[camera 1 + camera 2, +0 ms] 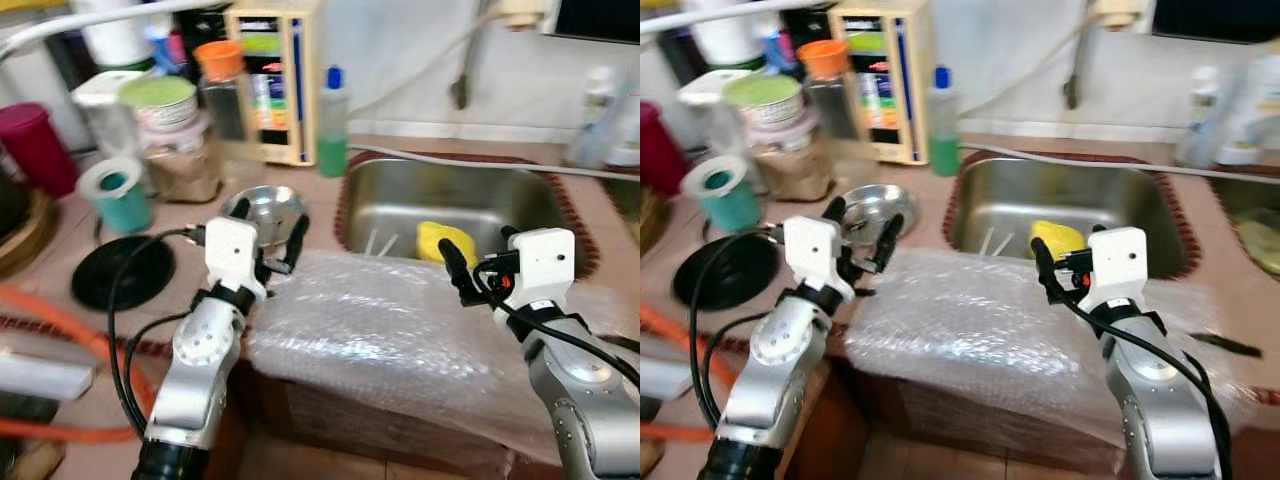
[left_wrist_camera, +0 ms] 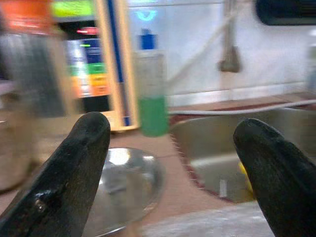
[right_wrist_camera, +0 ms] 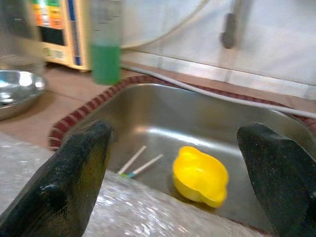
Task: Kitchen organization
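Both arms are raised over the front edge of the counter (image 1: 330,215), above a sheet of bubble wrap (image 1: 400,330) draped over that edge. The left gripper (image 1: 268,232) is held wide open and empty, just in front of a shallow steel bowl (image 1: 265,208) that rests on the counter beside the sink (image 1: 450,205). The right gripper (image 3: 182,163) is likewise spread wide, with nothing between its fingers (image 3: 74,173); it is aimed into the sink.

Inside the sink a yellow cup (image 3: 200,175) is seen lying against the basin floor, with two thin sticks (image 3: 140,163) next to it. A bottle of green liquid (image 1: 333,125) stands at the sink's back left corner.

To the left of the steel bowl a crowd of jars (image 1: 180,140), a teal cup (image 1: 118,195) and a black lid (image 1: 122,270) are spread over the counter.

Progress is judged to be early — nothing is held, and the sink contents and the loose counter items remain to be sorted. Which item is to be taken first cannot be determined.
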### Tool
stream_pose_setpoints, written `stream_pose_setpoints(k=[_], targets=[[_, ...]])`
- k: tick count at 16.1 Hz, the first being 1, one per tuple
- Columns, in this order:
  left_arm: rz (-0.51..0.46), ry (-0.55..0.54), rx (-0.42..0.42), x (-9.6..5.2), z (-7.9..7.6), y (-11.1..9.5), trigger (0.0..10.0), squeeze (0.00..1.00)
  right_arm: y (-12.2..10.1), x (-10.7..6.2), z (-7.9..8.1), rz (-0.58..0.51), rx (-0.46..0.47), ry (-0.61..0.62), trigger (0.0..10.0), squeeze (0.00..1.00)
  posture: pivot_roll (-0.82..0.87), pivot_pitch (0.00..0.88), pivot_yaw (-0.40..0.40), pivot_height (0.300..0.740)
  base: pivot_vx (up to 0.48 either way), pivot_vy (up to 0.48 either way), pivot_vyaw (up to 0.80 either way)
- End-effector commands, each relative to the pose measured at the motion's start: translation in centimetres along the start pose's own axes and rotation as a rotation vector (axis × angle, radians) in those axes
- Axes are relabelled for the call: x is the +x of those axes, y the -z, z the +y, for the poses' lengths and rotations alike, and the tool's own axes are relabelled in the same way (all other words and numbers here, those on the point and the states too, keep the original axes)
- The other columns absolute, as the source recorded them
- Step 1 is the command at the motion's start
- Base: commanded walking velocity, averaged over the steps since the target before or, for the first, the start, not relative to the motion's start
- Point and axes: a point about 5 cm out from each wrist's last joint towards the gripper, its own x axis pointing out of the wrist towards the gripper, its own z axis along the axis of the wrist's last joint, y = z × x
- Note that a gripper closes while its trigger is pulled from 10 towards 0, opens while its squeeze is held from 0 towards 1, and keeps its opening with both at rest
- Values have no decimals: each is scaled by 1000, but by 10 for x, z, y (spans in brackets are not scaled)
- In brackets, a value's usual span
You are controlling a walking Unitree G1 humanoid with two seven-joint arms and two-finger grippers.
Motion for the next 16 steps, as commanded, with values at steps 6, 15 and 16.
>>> stream_pose_setpoints(k=[6, 15, 16], targets=[[41, -58, 15, -8, 8, 4, 10000, 0, -5, 14, 12, -33, 20, -24, 10000, 0, 19, 0, 36, 740, 0, 0, -340], [52, -98, 2, -7, 5, 4, 10000, 0, -4, 16, 23, -28, 9, -46, 10000, 0, 8, 0, 26, 740, 0, -286, 0], [52, -102, 0, -6, 5, 4, 10000, 0, -5, 17, 23, -30, 6, -49, 10000, 0, 6, 0, 25, 740, 0, -405, 0]])
